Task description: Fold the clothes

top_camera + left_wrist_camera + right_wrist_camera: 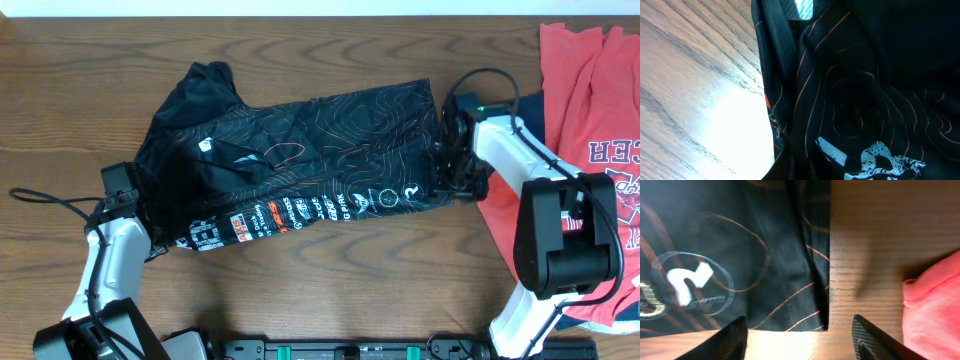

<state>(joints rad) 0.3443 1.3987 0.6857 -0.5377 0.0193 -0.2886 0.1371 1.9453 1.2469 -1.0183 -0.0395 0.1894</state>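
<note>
Two arms flank the black jersey [300,160], which lies spread lengthwise over the middle of the wooden table [330,300]. From overhead, bare wood runs along its near edge and around its far-left corner, leaving open room there. On the right side the red T-shirt [590,100] and a navy garment [532,108] crowd in, so only a narrow strip of wood separates them from the jersey's hem. The left gripper [128,195] sits at the jersey's rumpled left end, against the cloth. The right gripper [450,165] sits at the straight right hem.

Seen from the left wrist, thin, glossy black fabric with fine orange contour lines and a white print fills the right side. Its folded edge runs down the picture, with pale, grained wood to the left. The dark fingertips show at the bottom edge, closed together on the cloth.

Seen from the right wrist, both dark fingertips [730,341] are spread wide and clasp nothing. The jersey's lower corner lies between them. Its hem runs straight up the picture, with a white circular logo to the left. Bare wood lies beyond the hem, then a soft fold of red cloth at the far right.
</note>
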